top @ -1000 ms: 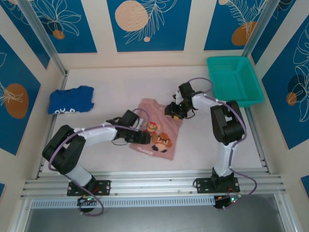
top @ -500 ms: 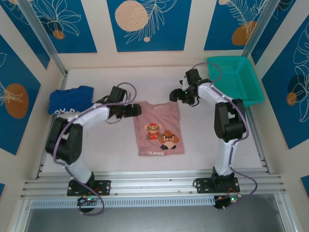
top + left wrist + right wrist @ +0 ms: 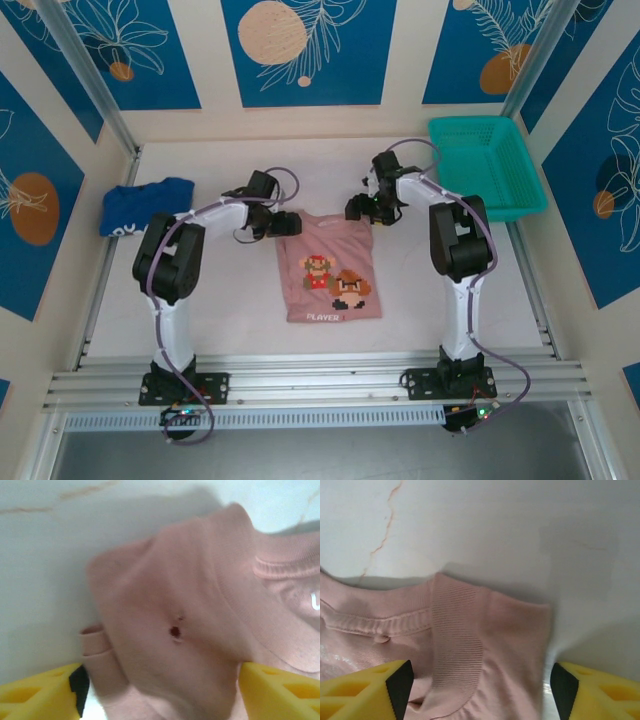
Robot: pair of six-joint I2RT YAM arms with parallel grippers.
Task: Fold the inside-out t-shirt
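1. While the pink t-shirt (image 3: 330, 262) lies spread flat in the middle of the white table (image 3: 220, 300), both arms reach out to its far corners, one at each shoulder.
2. The shirt's collar points away from the arm bases and its hem lies toward them. Two small cartoon figures and a line of white letters face up.
3. The left gripper (image 3: 287, 223) sits at the shirt's left shoulder. From the left wrist camera, its yellow fingers (image 3: 35, 695) stand wide apart, one at each lower corner. The shoulder cloth lies loose between them, not pinched.
4. In that same view a folded sleeve cuff shows just beside the left-hand finger, and a small dark spot (image 3: 175, 630) marks the fabric.
5. The right gripper (image 3: 362, 210) sits at the right shoulder, beside the collar. From the right wrist camera its fingers (image 3: 355, 690) are also spread wide. The ribbed collar band and shoulder edge lie between them, and bare table shows beyond.
6. A blue garment (image 3: 148, 206) lies roughly folded near the table's left edge, well apart from the shirt.
7. A teal basket (image 3: 485, 128) stands at the far right corner, also well apart from the shirt.
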